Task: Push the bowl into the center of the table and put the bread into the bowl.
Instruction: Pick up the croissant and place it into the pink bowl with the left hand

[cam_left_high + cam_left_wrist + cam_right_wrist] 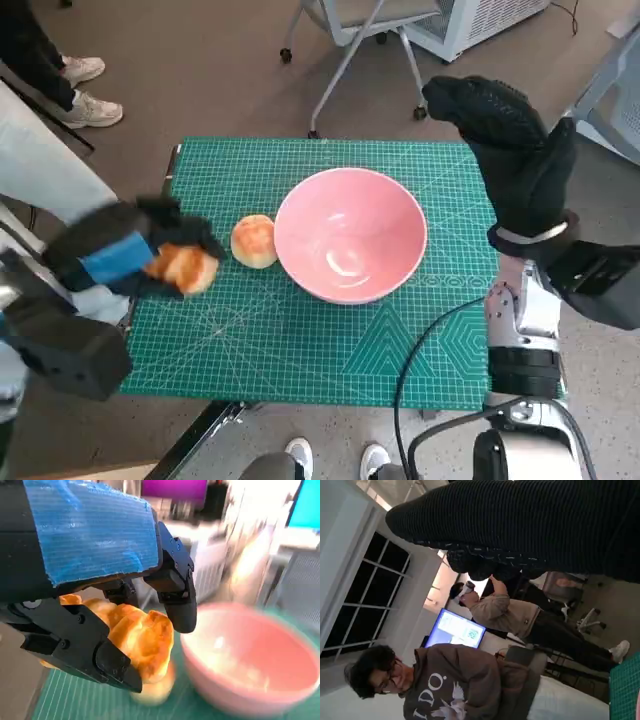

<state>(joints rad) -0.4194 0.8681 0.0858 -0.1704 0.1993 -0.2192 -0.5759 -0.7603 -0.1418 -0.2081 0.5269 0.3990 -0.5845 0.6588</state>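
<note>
A pink bowl stands near the middle of the green mat; the left wrist view shows the same bowl, blurred. My left hand grips a golden piece of bread at the mat's left edge, and in the left wrist view the bread sits between the black fingers. A second round bread lies on the mat beside the bowl's left rim. My right hand is raised past the mat's right edge, gloved, holding nothing.
An office chair base stands beyond the table's far edge. A person's shoes show at the far left. In the right wrist view, two people are near a monitor. A black cable crosses the mat's near right.
</note>
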